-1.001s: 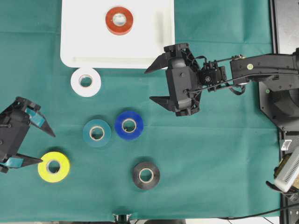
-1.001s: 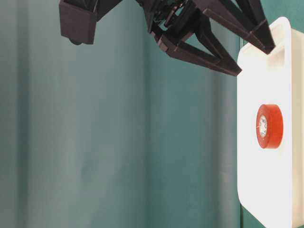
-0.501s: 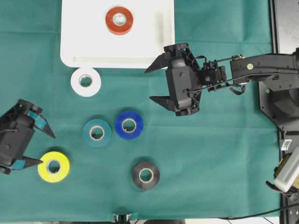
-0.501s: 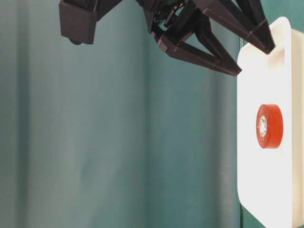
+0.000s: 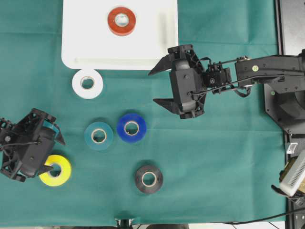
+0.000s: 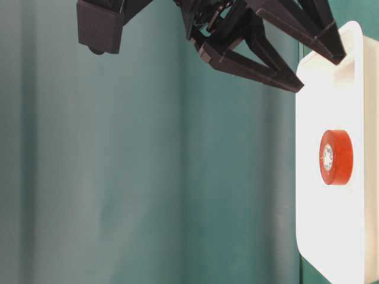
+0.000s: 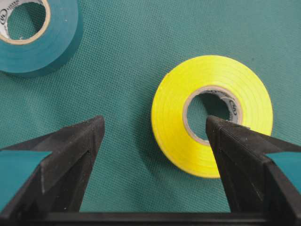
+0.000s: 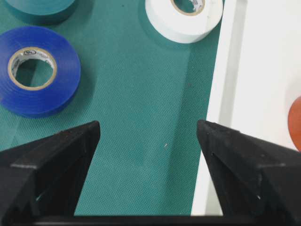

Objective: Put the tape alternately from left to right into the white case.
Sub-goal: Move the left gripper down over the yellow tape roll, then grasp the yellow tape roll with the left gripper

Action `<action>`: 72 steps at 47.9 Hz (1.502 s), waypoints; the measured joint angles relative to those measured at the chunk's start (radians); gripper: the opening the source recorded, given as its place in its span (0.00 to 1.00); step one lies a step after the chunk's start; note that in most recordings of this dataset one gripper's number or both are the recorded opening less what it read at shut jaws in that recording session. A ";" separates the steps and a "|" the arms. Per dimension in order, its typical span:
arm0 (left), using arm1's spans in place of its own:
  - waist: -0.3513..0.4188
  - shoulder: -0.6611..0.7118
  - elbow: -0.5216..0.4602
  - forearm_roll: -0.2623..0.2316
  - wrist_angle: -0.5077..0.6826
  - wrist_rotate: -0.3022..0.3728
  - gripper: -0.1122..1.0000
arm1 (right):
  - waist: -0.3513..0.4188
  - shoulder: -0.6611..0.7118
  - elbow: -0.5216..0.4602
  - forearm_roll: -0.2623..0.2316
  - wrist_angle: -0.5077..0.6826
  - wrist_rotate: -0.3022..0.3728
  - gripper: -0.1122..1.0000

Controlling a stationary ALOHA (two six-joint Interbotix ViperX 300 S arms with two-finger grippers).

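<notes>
A red-orange tape roll (image 5: 121, 20) (image 6: 336, 157) lies flat in the white case (image 5: 86, 47) (image 6: 331, 236). On the green cloth lie the white (image 5: 87, 83), teal (image 5: 98, 136), blue (image 5: 131, 128), yellow (image 5: 56, 170) and black (image 5: 148, 179) rolls. My left gripper (image 5: 55, 153) (image 7: 155, 127) is open over the yellow roll (image 7: 211, 70). One finger sits over its core hole, the other over bare cloth towards the teal roll (image 7: 51, 47). My right gripper (image 5: 152, 87) (image 8: 148, 129) is open and empty beside the case's front right corner (image 8: 254, 70).
The right arm (image 5: 257, 71) reaches in from the right edge at mid-height. The blue roll (image 8: 56, 94) and white roll (image 8: 178, 26) lie ahead of the right gripper. The cloth ends at the table's front edge (image 5: 190, 224).
My left gripper has moved right and down onto the yellow roll, turning as it went. The right gripper has barely shifted. No roll has moved.
</notes>
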 measured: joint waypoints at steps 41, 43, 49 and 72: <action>0.000 0.094 -0.023 0.000 -0.069 -0.003 0.60 | 0.000 0.000 0.008 0.000 0.000 0.000 0.85; -0.002 0.094 -0.023 0.000 -0.067 -0.005 0.48 | 0.000 0.000 0.009 0.000 0.000 0.000 0.85; -0.002 0.094 -0.023 0.000 -0.069 -0.006 0.32 | 0.000 0.000 0.008 0.000 0.000 -0.002 0.85; -0.002 0.092 -0.023 0.000 -0.069 -0.006 0.32 | 0.000 0.000 0.009 0.000 0.000 0.000 0.85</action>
